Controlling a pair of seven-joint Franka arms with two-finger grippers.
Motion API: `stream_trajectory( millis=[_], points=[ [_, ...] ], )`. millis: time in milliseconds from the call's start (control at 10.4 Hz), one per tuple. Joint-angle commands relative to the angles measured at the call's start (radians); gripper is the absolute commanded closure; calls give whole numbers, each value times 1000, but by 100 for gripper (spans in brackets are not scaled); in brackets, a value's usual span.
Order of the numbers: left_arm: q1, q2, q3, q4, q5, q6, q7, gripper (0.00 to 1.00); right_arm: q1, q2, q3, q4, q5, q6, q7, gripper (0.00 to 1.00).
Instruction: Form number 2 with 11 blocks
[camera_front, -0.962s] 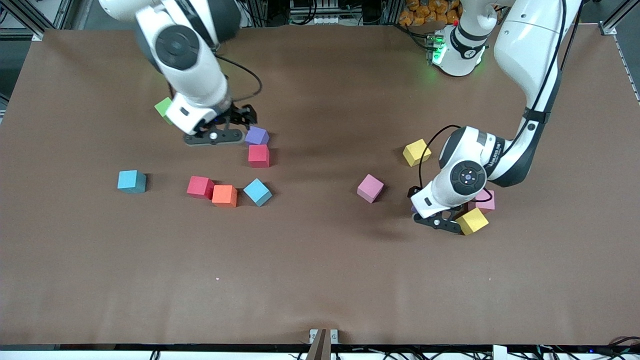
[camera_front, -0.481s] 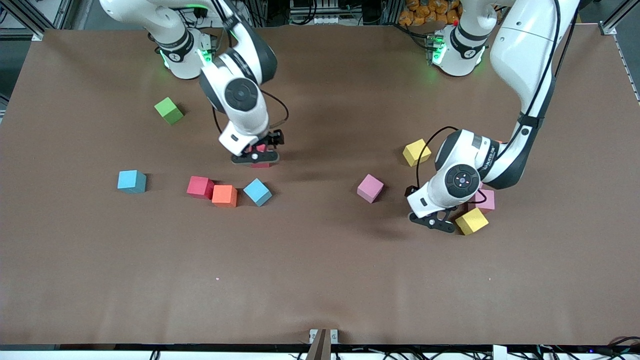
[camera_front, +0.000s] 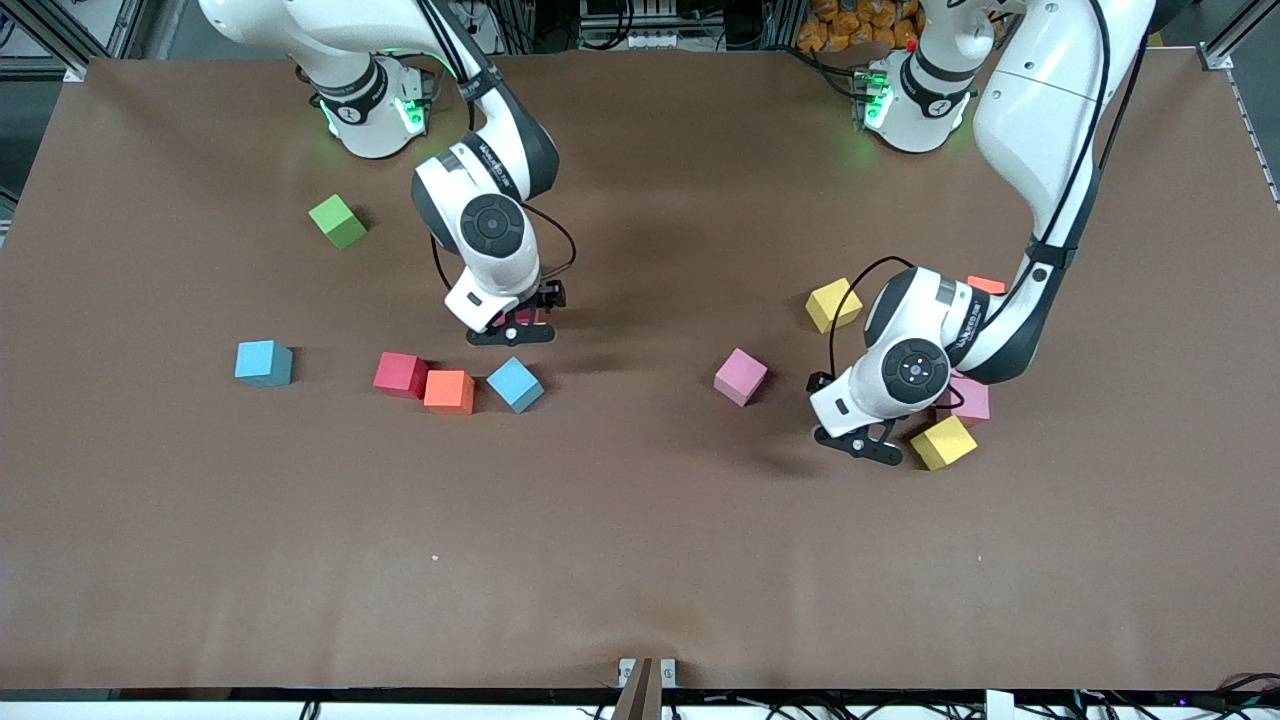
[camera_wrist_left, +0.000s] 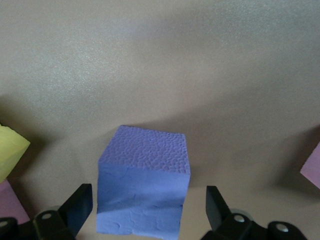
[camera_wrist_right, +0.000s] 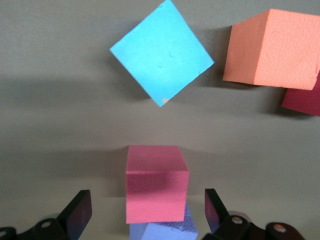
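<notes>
My right gripper (camera_front: 512, 326) is open, low over a red block (camera_wrist_right: 156, 182) that stands between its fingers, with a purple block (camera_wrist_right: 167, 231) touching it. A light blue block (camera_front: 515, 384), an orange block (camera_front: 449, 391) and another red block (camera_front: 401, 374) lie nearer the front camera. My left gripper (camera_front: 866, 440) is open around a second purple block (camera_wrist_left: 143, 182), with gaps on both sides. That block is hidden under the hand in the front view. A yellow block (camera_front: 943, 442) and a pink block (camera_front: 972, 400) lie beside this gripper.
A pink block (camera_front: 740, 376) and a yellow block (camera_front: 833, 304) lie toward the table's middle from the left gripper. An orange block (camera_front: 987, 285) peeks out by the left arm. A light blue block (camera_front: 264, 362) and a lime-green cube (camera_front: 338, 221) lie toward the right arm's end.
My right arm has swung away from the lime-green cube and come down over the red and purple blocks. My left gripper has shifted slightly toward the right arm's end.
</notes>
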Motion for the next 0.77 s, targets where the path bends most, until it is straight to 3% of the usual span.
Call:
stream_trajectory(
  millis=[0, 192, 289, 674],
  points=[
    [-6, 4, 0, 9, 8, -7, -15, 45, -32, 6, 5, -30, 9, 39, -47, 0],
    [-8, 3, 0, 9, 10, -12, -87, 92, -44, 14, 6, -57, 12, 82, -76, 0],
    [-12, -8, 0, 11, 10, -43, -105, 100, -52, 18, 6, -57, 24, 82, -98, 0],
    [2, -141, -93, 11, -61, -239, -232, 100, -51, 25, 6, -53, 96, 84, -101, 0]
  ],
)
